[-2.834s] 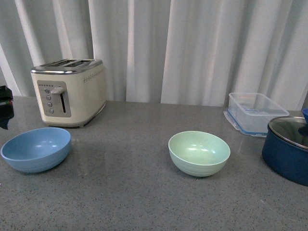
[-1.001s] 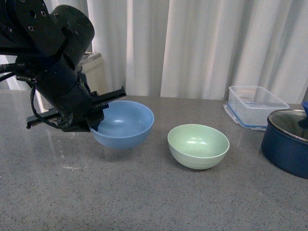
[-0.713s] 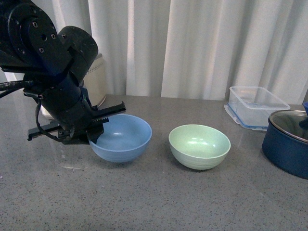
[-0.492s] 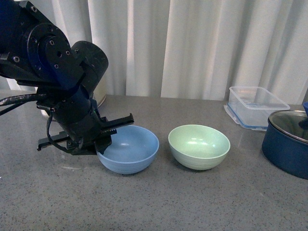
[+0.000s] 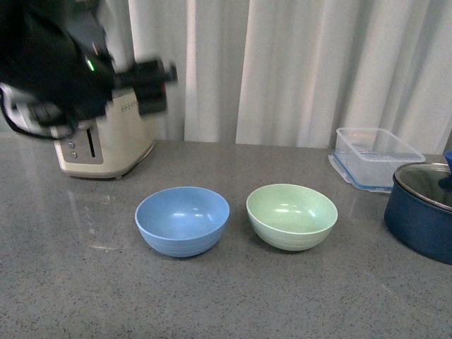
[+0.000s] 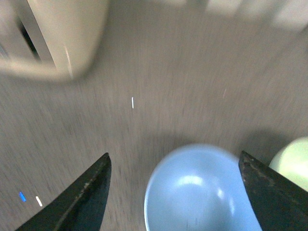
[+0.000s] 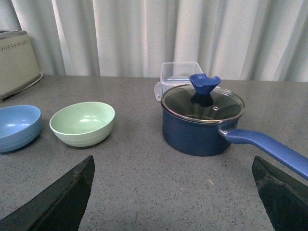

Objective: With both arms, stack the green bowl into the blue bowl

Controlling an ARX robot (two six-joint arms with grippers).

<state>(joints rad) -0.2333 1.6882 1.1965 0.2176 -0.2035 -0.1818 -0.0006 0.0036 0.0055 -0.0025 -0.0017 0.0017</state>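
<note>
The blue bowl (image 5: 182,220) stands upright on the grey counter, close to the left of the green bowl (image 5: 292,215), with a small gap between them. My left arm is raised and blurred at the upper left; its gripper (image 5: 152,86) is open, empty, and well above the blue bowl. In the left wrist view the open gripper (image 6: 173,157) looks down on the blue bowl (image 6: 197,192), with the green bowl (image 6: 293,159) at the edge. My right gripper (image 7: 173,161) is open and empty, low over the counter, away from the green bowl (image 7: 83,122) and blue bowl (image 7: 17,126).
A cream toaster (image 5: 106,141) stands at the back left. A clear plastic container (image 5: 378,162) and a dark navy pot with a glass lid (image 5: 424,219) stand at the right. The pot's long handle (image 7: 269,147) reaches toward my right gripper.
My left gripper has let go of the blue bowl, which now rests beside the green bowl. The left arm has risen up and back to the left. The green bowl has not moved.
</note>
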